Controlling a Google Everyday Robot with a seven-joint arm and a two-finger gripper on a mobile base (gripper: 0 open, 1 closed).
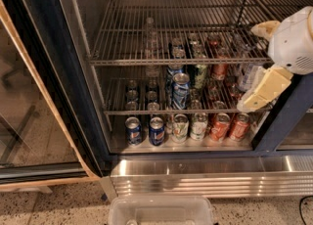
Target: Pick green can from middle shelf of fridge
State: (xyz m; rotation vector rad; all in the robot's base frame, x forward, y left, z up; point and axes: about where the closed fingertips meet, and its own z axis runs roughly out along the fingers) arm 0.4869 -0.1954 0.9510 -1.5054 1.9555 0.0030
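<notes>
Starting from the gripper [249, 67]: spread wide and empty, hanging well to the right of the blue-and-silver can [181, 91], out in front of the fridge [279, 120] by its dark right post. Not yet inside.

Next outward, the green can [199, 75]: upright on the middle shelf [146, 112], just right of the blue-and-silver can and a little behind it, seen under the front rail of the upper rack [127, 62].

Looks like the approach step, so worth doing carefully. Swing left toward the blue-and-silver can before reaching in, clearing the post first. Enter low enough to pass beneath the upper rack, level with the green body rather than the silver top. Keep the gripper wide until straddling the green can. Probably tight on the side nearest the blue-and-silver can, and crowded again by the red cans [219, 71] further right of it. Close only once centred, squeeze firmly, then lift slightly off the rods and draw straight back. Beware of tipping the neighbours on the way in.
</notes>
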